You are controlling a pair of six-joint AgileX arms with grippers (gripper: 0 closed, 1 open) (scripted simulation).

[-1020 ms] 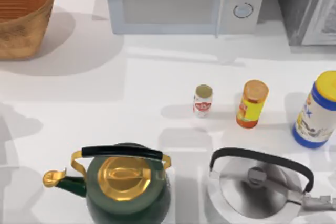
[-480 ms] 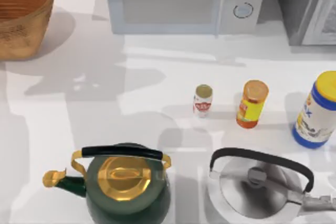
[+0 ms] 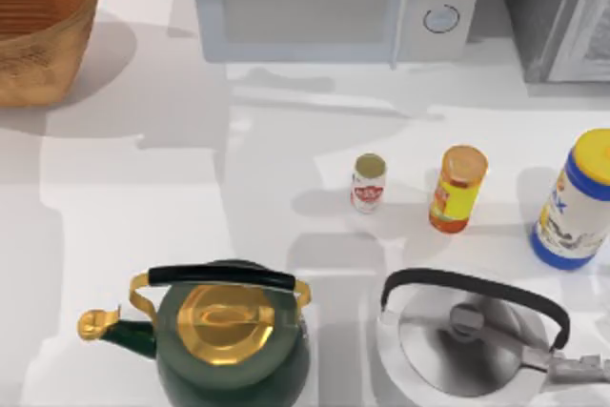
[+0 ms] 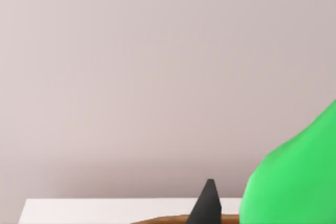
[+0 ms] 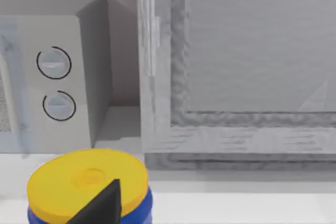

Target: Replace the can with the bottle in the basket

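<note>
The can (image 3: 368, 183), a small white tin with a red label, stands upright on the table right of centre in the top view. The orange-lidded bottle (image 3: 457, 189) stands upright just to its right, apart from it. The wicker basket (image 3: 43, 40) sits at the far back left, cut by the picture's edge, and the part of its ribbed inside that shows holds nothing. A dark tip of my left gripper (image 4: 207, 207) shows in the left wrist view above a brown sliver. A dark tip of my right gripper (image 5: 103, 206) shows in front of a yellow-lidded blue container (image 5: 79, 179).
A green kettle (image 3: 229, 335) and a silver kettle (image 3: 467, 335) stand along the front edge. The blue container (image 3: 577, 202) stands at the right edge. A microwave (image 3: 334, 2) and a grey appliance (image 3: 562, 11) line the back. A green shape (image 4: 296, 182) crowds the left wrist view.
Shadows over the left half of the table have shifted and spread. The can, the bottle, the basket and the kettles stand where they were.
</note>
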